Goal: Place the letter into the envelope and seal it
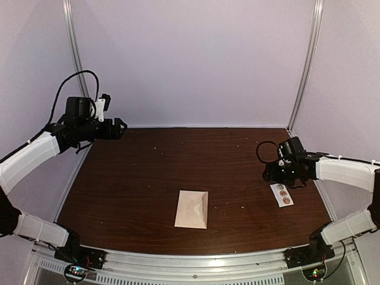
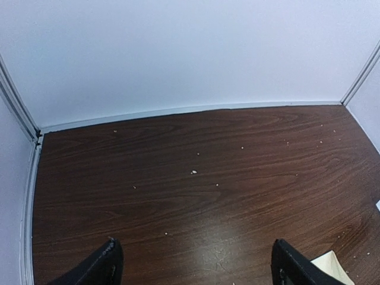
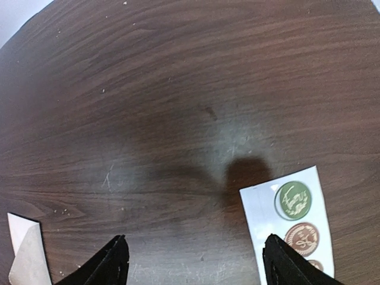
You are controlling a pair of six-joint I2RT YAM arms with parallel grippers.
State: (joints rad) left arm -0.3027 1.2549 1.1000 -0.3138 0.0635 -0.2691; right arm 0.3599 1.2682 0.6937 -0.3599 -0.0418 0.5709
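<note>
The envelope [image 1: 192, 209], small and cream-tan, lies flat near the front middle of the table; one corner of it shows in the left wrist view [image 2: 330, 266] and one in the right wrist view [image 3: 26, 256]. The letter is out of view. My left gripper [image 1: 119, 128] hangs high over the back left corner, far from the envelope, open with only bare wood between its fingers [image 2: 194, 242]. My right gripper [image 1: 271, 173] is low at the right, open and empty [image 3: 196, 237], with its right finger over the edge of the sticker strip.
A white strip of round stickers [image 1: 282, 195] lies at the right side of the table, a green sticker [image 3: 293, 199] at its top end. Pale walls and metal posts close in the back and sides. Small crumbs dot the wood.
</note>
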